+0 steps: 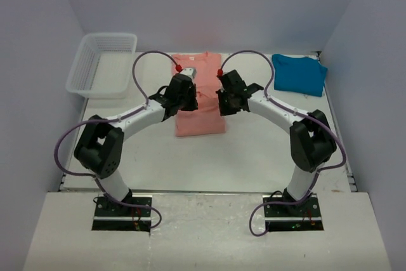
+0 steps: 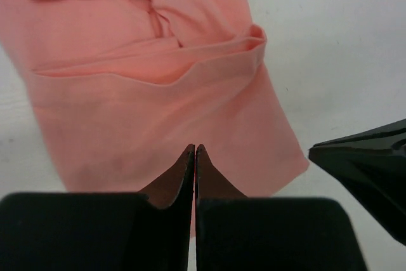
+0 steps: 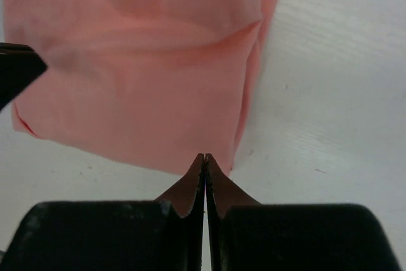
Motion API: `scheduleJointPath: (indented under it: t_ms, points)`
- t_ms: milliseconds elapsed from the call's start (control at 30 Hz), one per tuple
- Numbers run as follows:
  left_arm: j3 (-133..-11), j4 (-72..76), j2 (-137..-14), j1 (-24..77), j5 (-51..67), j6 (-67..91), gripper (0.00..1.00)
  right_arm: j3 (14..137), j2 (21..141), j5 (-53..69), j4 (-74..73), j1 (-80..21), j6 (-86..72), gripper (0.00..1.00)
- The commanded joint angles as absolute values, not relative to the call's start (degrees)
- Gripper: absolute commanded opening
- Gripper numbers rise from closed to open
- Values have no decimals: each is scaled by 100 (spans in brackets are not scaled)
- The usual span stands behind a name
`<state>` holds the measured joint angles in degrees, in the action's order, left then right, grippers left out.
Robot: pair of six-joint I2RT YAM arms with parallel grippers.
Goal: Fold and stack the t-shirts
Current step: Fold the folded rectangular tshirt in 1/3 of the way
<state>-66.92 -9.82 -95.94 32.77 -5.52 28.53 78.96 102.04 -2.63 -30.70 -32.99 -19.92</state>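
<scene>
You've got soft, matt cloth on the pink shirt (image 2: 158,112) & teal shirt (image 1: 299,74). The basket (image 1: 82,71) looks like white plastic mesh; the table (image 1: 254,150) is matt w/ faint grain.

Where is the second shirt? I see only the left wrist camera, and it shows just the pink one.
Observer: In the top view the blue shirt lies at the far right of the table, apart from the pink shirt.
Operator: Is it already folded?
Observer: Yes, it looks folded into a compact bundle.
Operator: What about the other arm?
Observer: The right wrist view shows the right claw shut, its tips by the pink shirt's near right corner.
</scene>
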Motion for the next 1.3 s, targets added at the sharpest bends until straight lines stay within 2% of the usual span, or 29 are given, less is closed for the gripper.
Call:
scheduleJointPath:
  t_ms: [0,333,633,900,1267]
  points:
    - [-6900,-406,-9939,3243,719,2979,0,7744,10265,772,-2584,-3313,-2373,0]
    - [-6776,1071,-11056,2620,2688,3322,0,7357,10397,1898,-2171,-2988,-2628,0]
    - [-7250,1766,-12119,2286,3602,3410,0,7286,10608,2249,-2109,-2962,-2637,0]
    - [-7698,2259,-12770,2004,4087,3674,0,7426,11178,2470,-2127,-2953,-2909,0]
    - [-8164,2390,-13332,1644,4315,3735,0,7410,11646,1934,-2268,-2962,-3296,0]
